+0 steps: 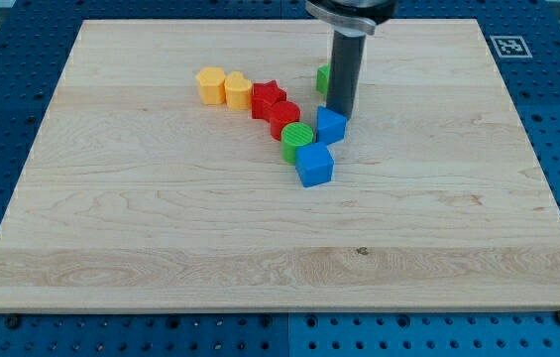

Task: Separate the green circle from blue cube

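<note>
My tip [343, 116] is a bare rod, no pincer, gripping nothing. Just below-left of it the green circle [296, 141] touches the blue cube [314, 165]. I judge it best to press into their seam, sliding the circle leftward along the surface [161, 238].
</note>
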### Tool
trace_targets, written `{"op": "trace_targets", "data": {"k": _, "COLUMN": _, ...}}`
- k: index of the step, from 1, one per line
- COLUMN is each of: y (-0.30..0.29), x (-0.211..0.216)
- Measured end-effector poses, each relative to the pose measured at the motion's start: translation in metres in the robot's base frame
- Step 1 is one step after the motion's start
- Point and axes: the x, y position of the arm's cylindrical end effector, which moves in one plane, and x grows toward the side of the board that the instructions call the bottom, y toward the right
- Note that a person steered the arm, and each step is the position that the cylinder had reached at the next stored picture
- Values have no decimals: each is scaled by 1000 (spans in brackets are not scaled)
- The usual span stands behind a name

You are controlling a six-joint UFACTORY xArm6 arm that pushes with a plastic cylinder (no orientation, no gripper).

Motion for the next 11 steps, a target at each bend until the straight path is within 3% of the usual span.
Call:
{"op": "trace_targets", "data": {"k": 2, "y": 13, "x": 25}}
{"op": "trace_targets", "data": {"k": 3, "y": 13, "x": -28}}
{"op": "trace_targets", "data": {"k": 4, "y": -23, "x": -42}}
{"op": "trace_targets", "data": {"k": 7, "y": -32, "x": 27}}
{"op": "trace_targets", "data": {"k": 9, "y": -34, "x": 47}}
{"op": "trace_targets", "data": {"k": 11, "y": -73, "x": 54}}
